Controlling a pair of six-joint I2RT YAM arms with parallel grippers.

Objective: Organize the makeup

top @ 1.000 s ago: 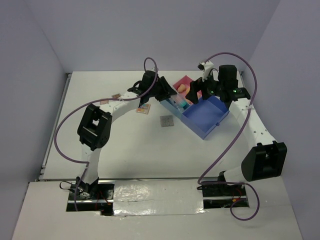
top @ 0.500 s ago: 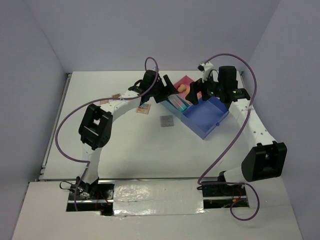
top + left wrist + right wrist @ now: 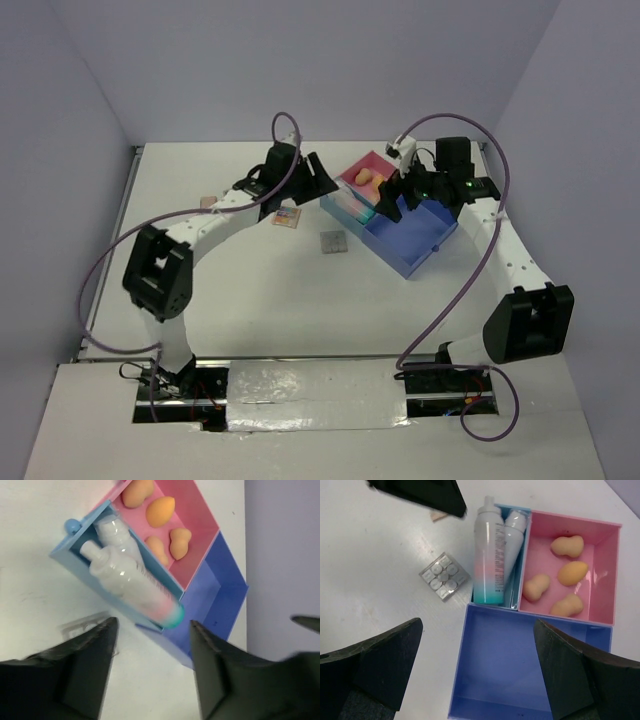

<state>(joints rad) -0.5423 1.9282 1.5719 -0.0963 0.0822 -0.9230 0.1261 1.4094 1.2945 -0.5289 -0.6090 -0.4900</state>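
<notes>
Finds left pincer (image 3: 152,630) and right pincer (image 3: 477,630) both spread wide, gripping nothing, close by the tray (image 3: 530,670). Holds four sponges (image 3: 572,573) in the pink compartment, with teal-capped tube (image 3: 488,555) and white bottle (image 3: 512,527) side by side (touching) in the narrow light-blue one. From overhead, leaves grey palette (image 3: 333,242) on the surface (image 3: 250,290) at 8 o'clock of the tray, and multicoloured palette (image 3: 287,218) at 10 o'clock of that.
</notes>
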